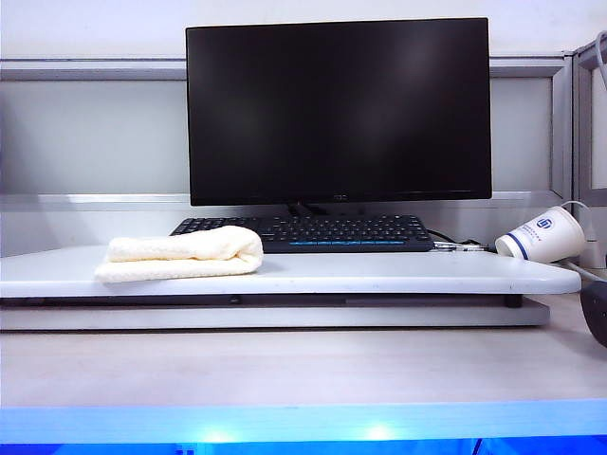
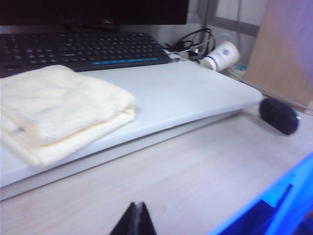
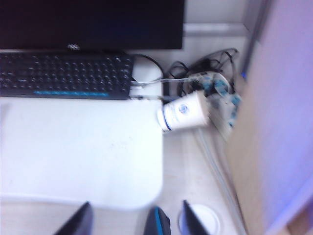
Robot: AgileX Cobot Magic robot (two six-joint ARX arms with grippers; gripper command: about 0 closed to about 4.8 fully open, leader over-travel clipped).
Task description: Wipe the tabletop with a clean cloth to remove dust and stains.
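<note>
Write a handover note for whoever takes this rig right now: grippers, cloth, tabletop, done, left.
Left gripper: shut, empty, over the lower desk in front of the tabletop.
Right gripper: open, empty, above the tabletop's right front corner, by the mouse.
Cloth: folded on the tabletop's left end, nothing holding it.
Done: no wiping evident.
Left: grasp the cloth, wipe the tabletop.

Tabletop (image 1: 398, 270) bare right of cloth (image 1: 182, 254), keyboard (image 1: 303, 230) and monitor (image 1: 338, 109) behind, tipped cup (image 1: 542, 235) beyond corner

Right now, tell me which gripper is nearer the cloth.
Left. The left gripper hovers over the lower desk just before the cloth; the right gripper is at the tabletop's opposite end.
</note>
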